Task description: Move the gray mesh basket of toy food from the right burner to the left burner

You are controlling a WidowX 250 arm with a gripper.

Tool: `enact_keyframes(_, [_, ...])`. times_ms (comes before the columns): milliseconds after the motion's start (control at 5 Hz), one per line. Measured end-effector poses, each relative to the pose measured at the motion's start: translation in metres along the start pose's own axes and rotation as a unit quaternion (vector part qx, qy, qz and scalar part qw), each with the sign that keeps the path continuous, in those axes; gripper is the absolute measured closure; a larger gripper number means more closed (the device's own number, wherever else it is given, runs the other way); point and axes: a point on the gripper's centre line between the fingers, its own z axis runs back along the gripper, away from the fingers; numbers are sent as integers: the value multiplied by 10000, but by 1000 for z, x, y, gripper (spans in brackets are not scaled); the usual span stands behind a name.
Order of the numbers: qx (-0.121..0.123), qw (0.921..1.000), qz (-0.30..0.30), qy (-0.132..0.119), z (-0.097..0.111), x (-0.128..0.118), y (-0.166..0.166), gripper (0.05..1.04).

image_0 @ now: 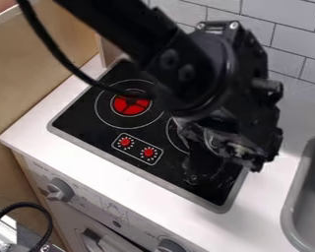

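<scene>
The black gripper [203, 165] hangs over the right part of the black toy stove top [98, 123], pointing down near its front right corner. Its dark shape blends with the dark surface, and I cannot tell whether it holds anything. Left of it, two red knobs, one of them the right knob [148, 152], sit in a white-outlined panel. Behind them is a burner with a red centre [130, 105]. A second burner ring [176, 134] is partly hidden by the arm.
A grey sink [297, 202] is set into the white counter [153, 204] at the right. White tiles [298, 44] line the wall behind. Grey oven knobs, including one at the left [59, 189], stick out of the front panel. A black cable loops at the lower left.
</scene>
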Motion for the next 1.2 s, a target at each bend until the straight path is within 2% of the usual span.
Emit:
enact_keyframes(200, [-115, 9999, 32, 58, -4, 0, 0, 118])
enact_keyframes(600, [-175, 9998, 72, 95, -7, 3, 1, 677])
enact_keyframes(800, [-48, 9999, 59, 105, -5, 5, 5, 902])
enact_keyframes(1000, [147, 9999, 28, -10, -5, 9, 10, 1010])
enact_keyframes(1200, [251, 9997, 36, -74, 4, 10, 6, 1022])
